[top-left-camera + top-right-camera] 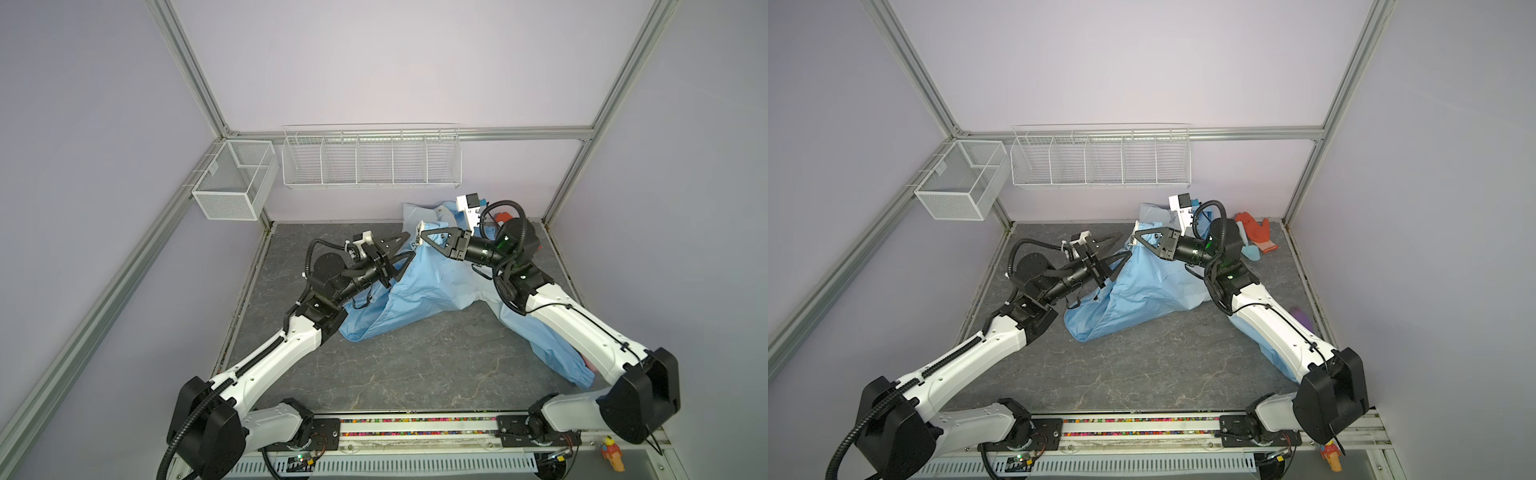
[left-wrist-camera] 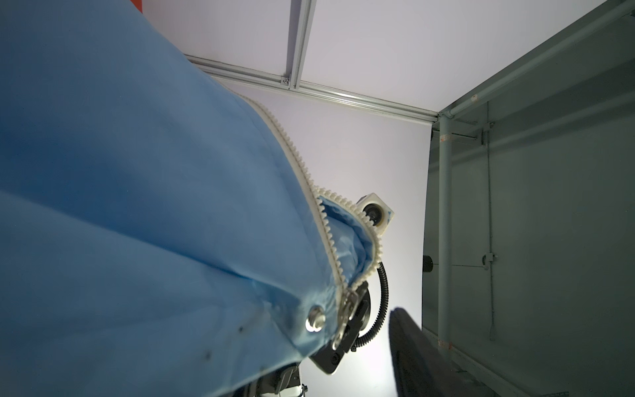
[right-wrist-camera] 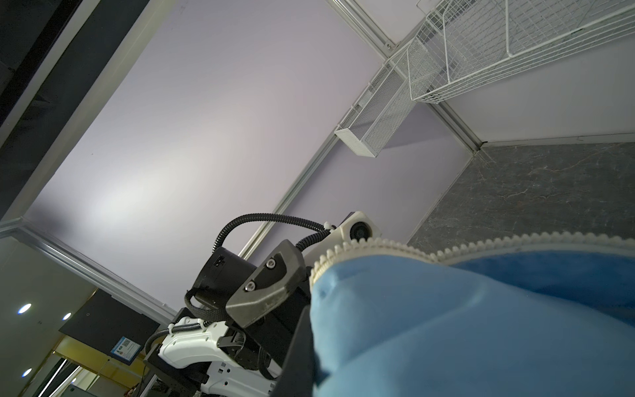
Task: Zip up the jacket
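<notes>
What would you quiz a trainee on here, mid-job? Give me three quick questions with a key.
1. True or false: the jacket has its zipper closed all the way.
2. The right gripper is: A open; B shut on the jacket's toothed edge; C shut on nothing.
3. Which orange item lies near the far right corner?
Key: 1 false; 2 B; 3 the glove.

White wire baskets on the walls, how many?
2. A small white mesh basket hangs on the left rail; a long divided white wire basket hangs on the back wall.
</notes>
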Motion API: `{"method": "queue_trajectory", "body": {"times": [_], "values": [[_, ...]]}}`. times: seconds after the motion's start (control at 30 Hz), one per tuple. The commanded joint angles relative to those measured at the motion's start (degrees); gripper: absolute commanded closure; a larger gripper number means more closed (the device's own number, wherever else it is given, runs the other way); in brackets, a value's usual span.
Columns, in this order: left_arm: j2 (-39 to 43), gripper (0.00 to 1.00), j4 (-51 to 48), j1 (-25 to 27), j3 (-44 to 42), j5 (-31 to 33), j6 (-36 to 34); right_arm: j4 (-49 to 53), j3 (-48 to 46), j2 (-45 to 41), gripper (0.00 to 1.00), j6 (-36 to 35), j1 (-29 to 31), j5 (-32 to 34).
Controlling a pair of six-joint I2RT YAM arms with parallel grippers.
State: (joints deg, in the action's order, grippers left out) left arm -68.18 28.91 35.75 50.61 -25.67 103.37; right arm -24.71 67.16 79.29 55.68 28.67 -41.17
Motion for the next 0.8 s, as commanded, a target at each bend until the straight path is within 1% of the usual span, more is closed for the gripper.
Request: {"method": "queue_trajectory", "body": {"times": [0.0,0.1,0.47,0.6,0.77], "values": [[3.09,0.4,-1.75,0.16,-1.44,0.66,1.77,-3.21,-0.16,-2.36,0.93,-1.46,0.51,0.74],[3.69,0.41,-1.62,0.11,-1.79,1.91,2.12,-3.63,-0.18,-2.23,0.93,-1.19,0.6,0.67],[-0.36,0.42,2.37,0.33,0.72,3.83,2.27,-3.42,-0.67,-2.66,0.93,-1.42,1.46,1.0],[-1.79,0.45,3.63,0.4,2.17,4.11,2.45,-3.33,-0.95,-2.77,0.93,-1.45,1.66,1.0],[-3.42,0.57,6.09,0.58,3.03,4.39,3.15,-2.92,-1.24,-2.89,0.93,-1.84,1.98,0.98]]}}
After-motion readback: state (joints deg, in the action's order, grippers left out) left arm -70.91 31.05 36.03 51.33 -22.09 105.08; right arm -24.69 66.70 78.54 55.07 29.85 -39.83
